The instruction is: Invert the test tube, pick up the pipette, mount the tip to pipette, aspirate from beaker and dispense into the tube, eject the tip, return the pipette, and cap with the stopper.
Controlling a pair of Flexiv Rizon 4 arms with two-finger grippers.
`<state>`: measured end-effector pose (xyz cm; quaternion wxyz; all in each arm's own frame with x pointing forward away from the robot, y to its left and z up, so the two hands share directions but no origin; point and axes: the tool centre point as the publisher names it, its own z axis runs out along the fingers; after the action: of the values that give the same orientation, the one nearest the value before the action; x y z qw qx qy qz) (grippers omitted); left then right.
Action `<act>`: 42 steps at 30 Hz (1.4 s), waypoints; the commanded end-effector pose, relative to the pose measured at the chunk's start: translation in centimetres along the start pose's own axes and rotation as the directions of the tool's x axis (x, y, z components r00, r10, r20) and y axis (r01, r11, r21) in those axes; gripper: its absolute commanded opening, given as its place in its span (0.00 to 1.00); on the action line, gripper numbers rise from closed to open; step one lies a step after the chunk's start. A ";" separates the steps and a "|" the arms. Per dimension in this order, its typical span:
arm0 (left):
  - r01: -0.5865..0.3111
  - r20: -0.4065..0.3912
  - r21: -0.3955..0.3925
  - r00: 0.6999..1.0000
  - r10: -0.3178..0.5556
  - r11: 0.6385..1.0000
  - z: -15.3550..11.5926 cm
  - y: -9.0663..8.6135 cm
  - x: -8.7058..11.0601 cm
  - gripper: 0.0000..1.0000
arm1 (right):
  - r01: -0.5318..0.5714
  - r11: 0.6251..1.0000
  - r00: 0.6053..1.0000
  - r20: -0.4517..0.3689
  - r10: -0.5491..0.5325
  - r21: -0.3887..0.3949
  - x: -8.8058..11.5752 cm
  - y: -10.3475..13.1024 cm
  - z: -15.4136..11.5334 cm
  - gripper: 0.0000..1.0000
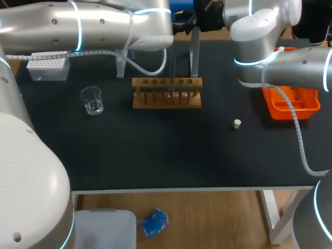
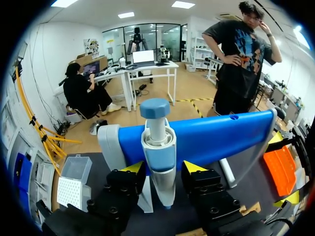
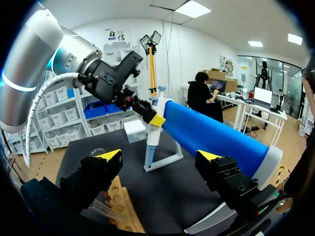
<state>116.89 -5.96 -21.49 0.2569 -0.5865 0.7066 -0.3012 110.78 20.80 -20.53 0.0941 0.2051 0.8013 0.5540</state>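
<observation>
The blue-and-white pipette hangs upright on the blue bar of its stand at the back of the table. My left gripper stands around the pipette body, fingers slightly apart from it, a narrow gap showing on one side. From the right wrist view the same left gripper is at the pipette. My right gripper hangs wide open above the wooden rack, holding nothing. A glass beaker stands left of the rack. The small white stopper lies on the mat to the right.
A white tip box sits at the back left. An orange bin stands at the right under my right arm. The stand's light grey legs rise just behind the rack.
</observation>
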 end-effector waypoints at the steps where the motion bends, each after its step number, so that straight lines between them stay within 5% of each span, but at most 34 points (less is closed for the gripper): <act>1: -0.001 -0.002 -0.004 1.000 0.001 1.000 -0.3 -0.1 0.0 0.47 | -0.001 1.000 1.000 -0.001 0.001 0.004 0.0 0.1 -0.1 1.00; 18: 0.024 0.019 0.011 1.000 -0.024 1.000 -4.1 2.2 1.0 0.48 | -0.001 1.000 1.000 -0.001 0.001 0.004 0.0 0.1 -0.1 1.00; 26: -0.045 -0.111 0.110 0.992 0.057 0.993 -8.6 3.8 2.3 0.50 | -0.001 1.000 1.000 -0.001 0.001 0.004 0.0 0.1 -0.1 1.00; 27: -0.056 -0.128 0.121 0.989 0.072 0.991 -9.1 4.1 2.5 0.56 | -0.001 1.000 1.000 -0.001 0.001 0.004 0.0 0.1 -0.1 1.00; 29: -0.080 -0.191 0.151 0.976 0.108 0.985 -10.2 4.8 2.8 0.92 | -0.001 1.000 1.000 -0.001 0.001 0.004 0.0 0.1 -0.1 1.00; 30: -0.077 -0.203 0.153 0.973 0.108 0.985 -10.6 5.0 2.9 0.95 | -0.001 1.000 1.000 -0.001 0.001 0.004 0.0 0.1 -0.1 1.00; 36: -0.132 -0.341 0.234 0.917 0.209 0.963 -13.0 6.7 3.9 0.92 | 0.055 0.998 0.997 -0.060 -0.057 -0.039 1.8 1.5 -3.0 1.00; 39: -0.199 -0.414 0.279 0.857 0.305 0.939 -14.2 7.5 4.8 0.96 | 0.081 0.996 0.994 -0.075 -0.084 -0.044 3.0 1.8 -4.7 1.00; 42: -0.248 -0.517 0.333 0.759 0.396 0.910 -15.6 8.5 5.9 1.00 | 0.106 0.993 0.990 -0.092 -0.111 -0.060 4.3 1.9 -6.5 1.00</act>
<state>101.76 -10.49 -18.01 0.2159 -0.4011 0.7923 -0.4058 107.34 20.37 -17.32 0.0882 0.1326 0.8010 0.5771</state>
